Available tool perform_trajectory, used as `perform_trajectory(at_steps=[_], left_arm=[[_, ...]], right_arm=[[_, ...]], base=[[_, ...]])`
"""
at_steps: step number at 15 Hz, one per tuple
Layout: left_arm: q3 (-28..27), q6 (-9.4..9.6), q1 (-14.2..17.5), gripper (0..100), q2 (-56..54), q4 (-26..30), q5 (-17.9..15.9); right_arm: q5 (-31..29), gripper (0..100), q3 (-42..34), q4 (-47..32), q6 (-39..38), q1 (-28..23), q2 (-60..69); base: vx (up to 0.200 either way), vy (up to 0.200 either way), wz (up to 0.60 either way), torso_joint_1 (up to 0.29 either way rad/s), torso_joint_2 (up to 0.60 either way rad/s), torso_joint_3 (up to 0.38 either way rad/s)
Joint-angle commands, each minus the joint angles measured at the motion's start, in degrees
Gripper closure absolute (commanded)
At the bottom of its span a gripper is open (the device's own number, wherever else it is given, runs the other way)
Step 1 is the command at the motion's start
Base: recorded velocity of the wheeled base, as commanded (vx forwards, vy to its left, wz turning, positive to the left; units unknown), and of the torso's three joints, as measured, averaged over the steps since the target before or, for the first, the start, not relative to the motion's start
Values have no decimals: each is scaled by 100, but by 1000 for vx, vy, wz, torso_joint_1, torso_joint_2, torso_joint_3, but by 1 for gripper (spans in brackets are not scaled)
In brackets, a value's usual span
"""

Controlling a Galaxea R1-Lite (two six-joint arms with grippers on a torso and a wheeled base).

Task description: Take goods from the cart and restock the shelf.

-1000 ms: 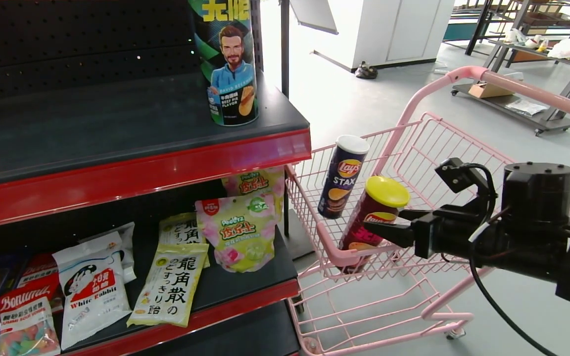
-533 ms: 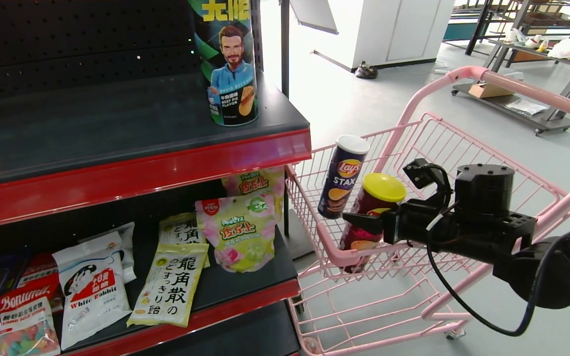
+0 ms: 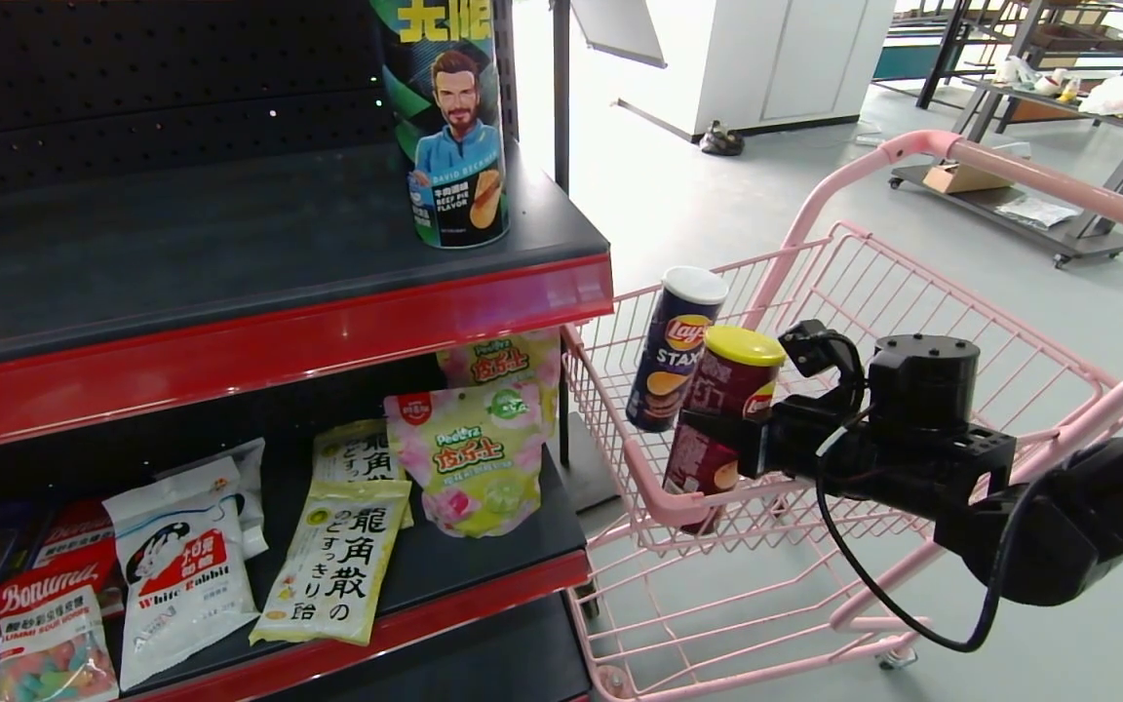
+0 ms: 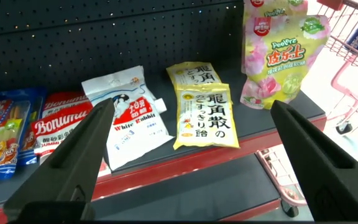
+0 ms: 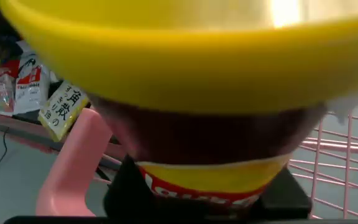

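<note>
The right pincer (image 3: pixel 715 436) grips a yellow-lidded red can (image 3: pixel 729 385) just inside the cart (image 3: pixel 922 146) rim, while the left pincer (image 4: pixel 192 104) gapes open.

Print noted on blue can (image 3: pixel 676 346), yellow-lidded red can (image 3: pixel 722 419), tall green can (image 3: pixel 452 127) on the upper shelf (image 3: pixel 230 244), and snack bags (image 3: pixel 332 570) below (wording not transcribed here).

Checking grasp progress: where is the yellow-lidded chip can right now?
Head view, robot's right: the yellow-lidded can is in the pink cart, clamped by the right gripper, beside the blue can.
</note>
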State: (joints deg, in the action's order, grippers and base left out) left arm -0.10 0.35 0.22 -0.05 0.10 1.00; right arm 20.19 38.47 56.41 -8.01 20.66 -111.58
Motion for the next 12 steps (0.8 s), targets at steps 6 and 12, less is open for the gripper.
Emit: perform_trajectory(at_steps=[6,12], left_arm=[[1,-9,4,0,5,-1,6],[1,-9,4,0,5,-1,-3]], right_arm=[[3,100,1004,-1404,45,-115,1877],[-613,100,1312,-4542,555,184,4153]], base=[[0,0,0,0,0,0],[0,0,0,0,0,0]])
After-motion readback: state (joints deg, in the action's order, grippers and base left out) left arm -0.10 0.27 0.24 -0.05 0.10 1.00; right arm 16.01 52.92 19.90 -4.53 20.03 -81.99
